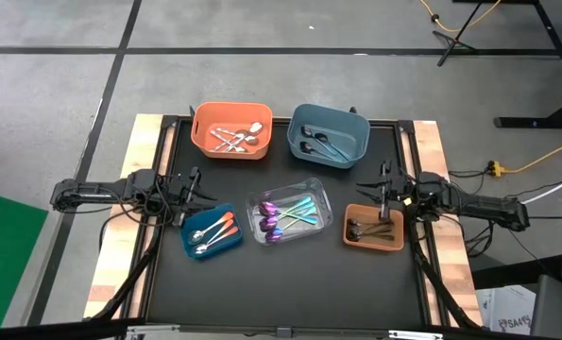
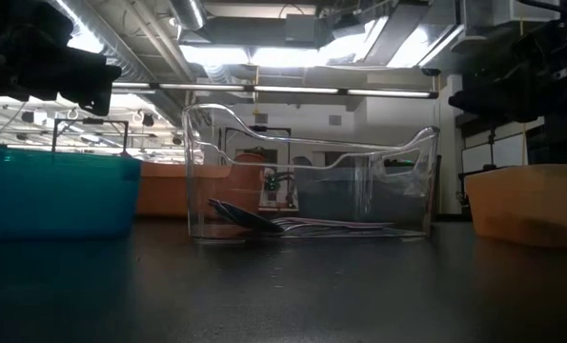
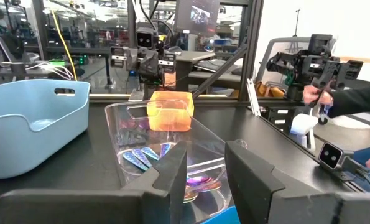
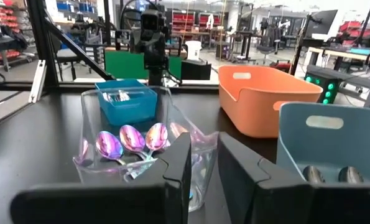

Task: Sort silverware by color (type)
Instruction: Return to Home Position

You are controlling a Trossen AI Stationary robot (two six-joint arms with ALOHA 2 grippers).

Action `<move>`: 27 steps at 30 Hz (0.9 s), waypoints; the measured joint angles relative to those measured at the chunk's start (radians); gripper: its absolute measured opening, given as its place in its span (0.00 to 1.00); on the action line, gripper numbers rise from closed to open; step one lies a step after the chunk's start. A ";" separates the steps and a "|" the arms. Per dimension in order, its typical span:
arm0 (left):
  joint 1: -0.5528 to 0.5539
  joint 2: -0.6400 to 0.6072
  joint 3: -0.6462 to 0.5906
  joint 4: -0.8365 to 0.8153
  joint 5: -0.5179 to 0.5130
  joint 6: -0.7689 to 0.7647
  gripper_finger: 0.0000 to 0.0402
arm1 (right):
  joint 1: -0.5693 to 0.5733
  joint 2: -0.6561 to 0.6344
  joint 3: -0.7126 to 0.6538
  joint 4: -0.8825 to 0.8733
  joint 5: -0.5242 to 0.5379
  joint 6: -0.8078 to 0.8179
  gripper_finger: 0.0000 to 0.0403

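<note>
Your high view looks straight down from well above and takes in the whole worktop [image 1: 281,283] with floor [image 1: 54,94] around it. Your low view sits at worktop height, close to the clear bin [image 2: 307,181], facing level across it. Your left wrist view looks forward past the left gripper [image 3: 206,177] toward the right arm [image 3: 148,56]. Your right wrist view looks past the right gripper [image 4: 203,168] the opposite way, toward the left arm [image 4: 152,37]. All four views share the clear bin at the middle.

Our left arm [image 1: 101,192] and right arm [image 1: 479,203] reach level toward each other. On our left gripper [image 1: 198,192] the fingers [image 3: 172,171] stand slightly apart, on our right gripper [image 1: 383,192] likewise.
</note>
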 joint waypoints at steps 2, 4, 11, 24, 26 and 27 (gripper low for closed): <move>0.000 0.000 0.000 0.000 0.000 0.000 0.26 | 0.000 0.002 0.000 -0.002 0.008 0.000 0.17; 0.000 0.000 0.000 0.000 0.000 0.000 0.26 | 0.000 0.001 0.000 -0.001 0.008 0.000 0.17; 0.000 0.000 0.000 0.000 0.000 0.000 0.26 | 0.000 0.001 0.000 -0.002 0.009 -0.001 0.17; 0.000 0.000 0.000 0.000 0.000 0.000 0.26 | 0.001 0.001 0.000 -0.002 0.010 -0.001 0.17; 0.000 0.000 0.000 0.000 0.000 0.000 0.26 | 0.001 0.001 0.000 -0.001 0.010 -0.001 0.17; 0.000 0.000 0.000 0.000 0.000 0.000 0.26 | 0.001 0.001 0.000 -0.002 0.010 -0.001 0.17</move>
